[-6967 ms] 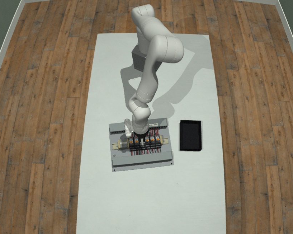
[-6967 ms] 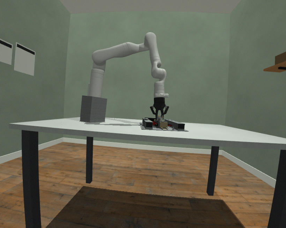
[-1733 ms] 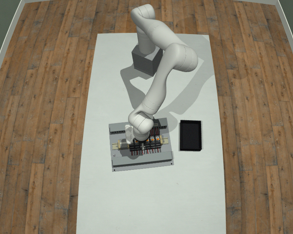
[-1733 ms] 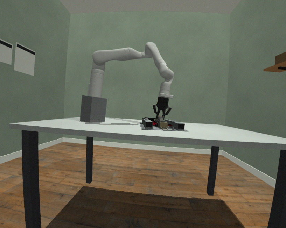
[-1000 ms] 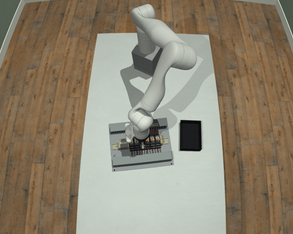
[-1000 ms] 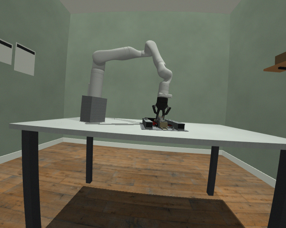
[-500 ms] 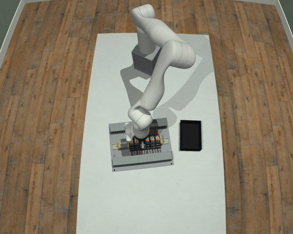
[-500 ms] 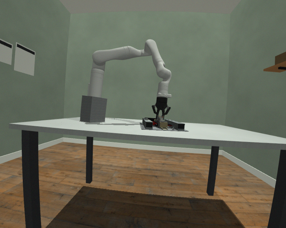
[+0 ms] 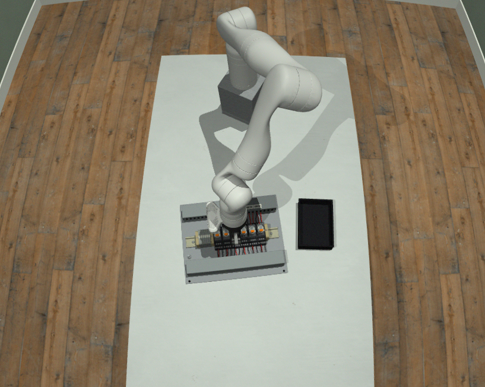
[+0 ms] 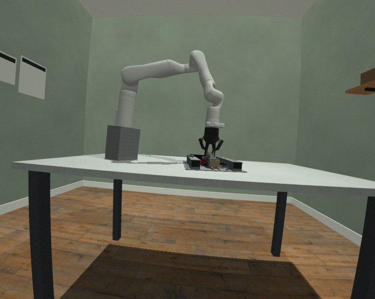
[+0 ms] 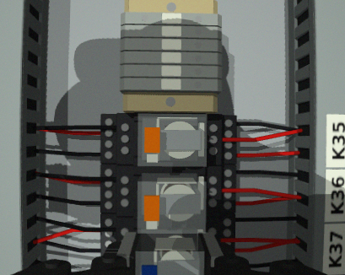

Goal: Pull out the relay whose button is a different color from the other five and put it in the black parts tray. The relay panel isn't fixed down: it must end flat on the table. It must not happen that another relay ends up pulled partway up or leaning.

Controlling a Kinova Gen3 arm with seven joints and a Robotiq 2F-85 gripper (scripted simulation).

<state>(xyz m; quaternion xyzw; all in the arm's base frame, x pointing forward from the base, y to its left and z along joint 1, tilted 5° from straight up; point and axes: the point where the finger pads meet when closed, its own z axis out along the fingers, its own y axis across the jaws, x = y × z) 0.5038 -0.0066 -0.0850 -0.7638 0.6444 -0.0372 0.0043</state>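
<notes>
The grey relay panel (image 9: 230, 240) lies on the white table, with a row of relays on its rail. In the wrist view two relays with orange buttons (image 11: 152, 140) (image 11: 151, 207) sit at labels K35 and K36. Below them, at K37, is the relay with a blue button (image 11: 171, 258), partly cut off by the frame edge. My gripper (image 11: 169, 252) is shut on this blue-button relay, with a finger on each side. In the top view my wrist hides that relay. The black parts tray (image 9: 315, 223) lies right of the panel, empty.
A stack of grey terminal blocks (image 11: 170, 55) with tan end pieces sits on the rail beyond K35. Slotted cable ducts (image 11: 31, 126) (image 11: 303, 126) run along both sides, with red and black wires to the relays. The arm's grey base block (image 9: 239, 97) stands at the table's far end.
</notes>
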